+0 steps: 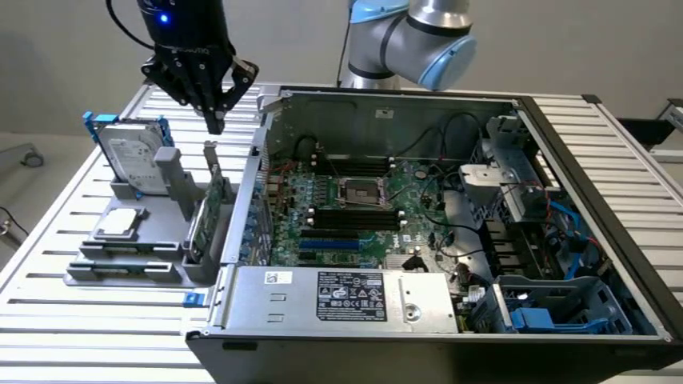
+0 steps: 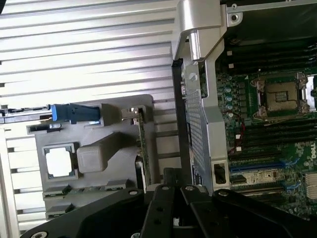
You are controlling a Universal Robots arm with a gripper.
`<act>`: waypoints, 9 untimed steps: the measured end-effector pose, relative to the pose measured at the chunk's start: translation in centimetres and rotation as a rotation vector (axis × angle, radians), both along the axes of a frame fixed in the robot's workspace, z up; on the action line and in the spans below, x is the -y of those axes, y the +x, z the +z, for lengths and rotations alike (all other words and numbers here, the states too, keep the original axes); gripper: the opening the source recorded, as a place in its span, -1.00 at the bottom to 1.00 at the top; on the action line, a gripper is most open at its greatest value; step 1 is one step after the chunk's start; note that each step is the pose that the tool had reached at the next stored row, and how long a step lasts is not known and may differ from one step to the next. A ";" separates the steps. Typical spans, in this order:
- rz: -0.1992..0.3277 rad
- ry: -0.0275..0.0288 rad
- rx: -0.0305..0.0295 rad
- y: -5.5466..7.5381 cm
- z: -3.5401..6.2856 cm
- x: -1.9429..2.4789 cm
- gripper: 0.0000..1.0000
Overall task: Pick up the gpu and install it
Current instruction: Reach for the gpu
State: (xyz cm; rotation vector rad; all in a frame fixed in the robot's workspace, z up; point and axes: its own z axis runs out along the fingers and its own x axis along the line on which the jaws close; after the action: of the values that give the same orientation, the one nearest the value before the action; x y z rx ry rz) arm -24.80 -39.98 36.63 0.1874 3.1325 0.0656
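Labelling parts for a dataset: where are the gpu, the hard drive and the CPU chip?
gpu [image 1: 216, 210], exterior view, middle of its upright board.
hard drive [image 1: 133, 156], exterior view, its silver labelled face.
CPU chip [image 1: 120, 223], exterior view, its silver top.

The computer case [image 1: 427, 360] is lying open on the worktop [image 1: 96, 320], with the motherboard [image 1: 353, 200] sitting inside it and the power supply [image 1: 341, 300] lying along the case's near edge. A rack [image 1: 128, 272] is resting just beside the case, on the exterior view's left. The gpu [image 1: 210, 212] is standing on edge in the slot nearest the case. The hard drive [image 1: 133, 156] and CPU chip [image 1: 120, 222] are sitting farther from the case. The fingers [image 1: 216, 112] are hanging above the gpu, apart from it
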 end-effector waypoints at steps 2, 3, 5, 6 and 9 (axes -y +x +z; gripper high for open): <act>0.003 0.0000 -0.0039 -0.1 -0.19 0.08 -0.79; 0.005 0.0000 -0.0059 -0.2 -0.27 0.12 -0.79; 0.010 -0.0001 -0.0098 -0.3 -0.41 0.22 -0.79; 0.013 -0.0001 -0.0114 -0.3 -0.47 0.27 -0.79; 0.020 -0.0001 -0.0147 -0.4 -0.67 0.42 -0.79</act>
State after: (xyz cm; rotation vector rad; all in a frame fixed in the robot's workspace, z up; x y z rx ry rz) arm -25.18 -40.40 35.97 0.1567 3.1493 0.0645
